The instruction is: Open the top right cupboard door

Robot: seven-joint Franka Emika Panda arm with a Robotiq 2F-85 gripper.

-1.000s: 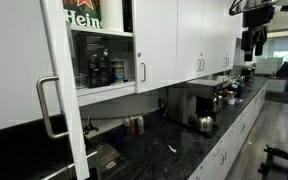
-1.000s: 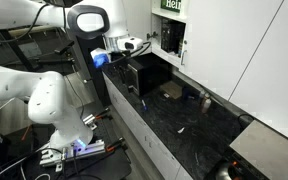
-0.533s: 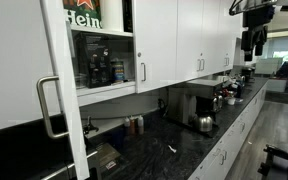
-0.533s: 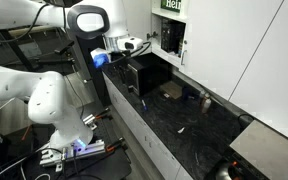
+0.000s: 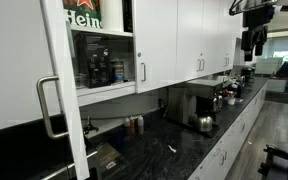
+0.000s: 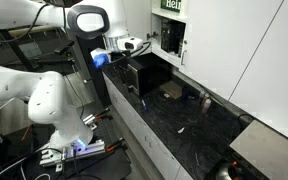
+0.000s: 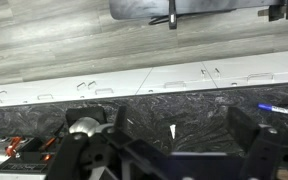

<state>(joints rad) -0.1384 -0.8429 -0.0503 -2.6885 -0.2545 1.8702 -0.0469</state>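
The top right cupboard door (image 5: 154, 40) is a tall glossy white door, shut, with a slim vertical silver handle (image 5: 141, 72) near its lower corner. My gripper (image 5: 252, 42) hangs far to the right of it, high above the black countertop and touching nothing. It also shows in an exterior view (image 6: 134, 45), in front of the black microwave. In the wrist view the gripper (image 7: 179, 140) is open and empty, and looks down at the counter.
A big white panel with a D-shaped handle (image 5: 50, 105) stands open in the foreground. An open shelf holds a green box (image 5: 82, 15). Doors with paired handles (image 5: 199, 65), a coffee machine (image 5: 196, 100) and a kettle (image 5: 205, 123) are nearby. A blue pen (image 7: 276, 109) lies on the counter.
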